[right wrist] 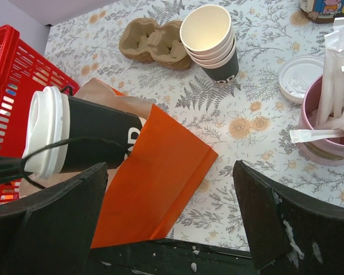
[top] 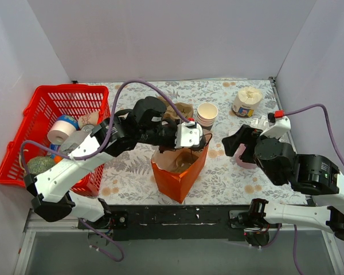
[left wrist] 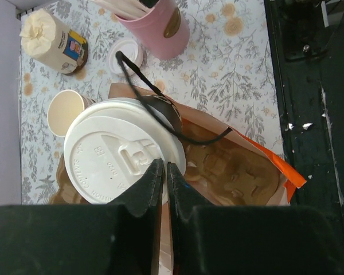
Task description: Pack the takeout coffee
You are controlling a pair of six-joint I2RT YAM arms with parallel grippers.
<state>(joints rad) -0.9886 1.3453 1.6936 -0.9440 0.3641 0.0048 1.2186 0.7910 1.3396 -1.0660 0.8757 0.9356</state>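
We have the left claw (left wrist: 163,172) shut tight, its tips against the rim of the white lid on the takeout coffee (left wrist: 117,157); whether it nips that rim we cannot tell. The cup is roughly upright at the mouth of the orange bag (top: 178,177), base inward and lid outward, likely so it can slide in. A black cord handle (left wrist: 155,100) crosses the lid. Our right claw (right wrist: 169,172) hangs wide open and empty near the bag, probably placed to steady it on the worktop (top: 235,172)
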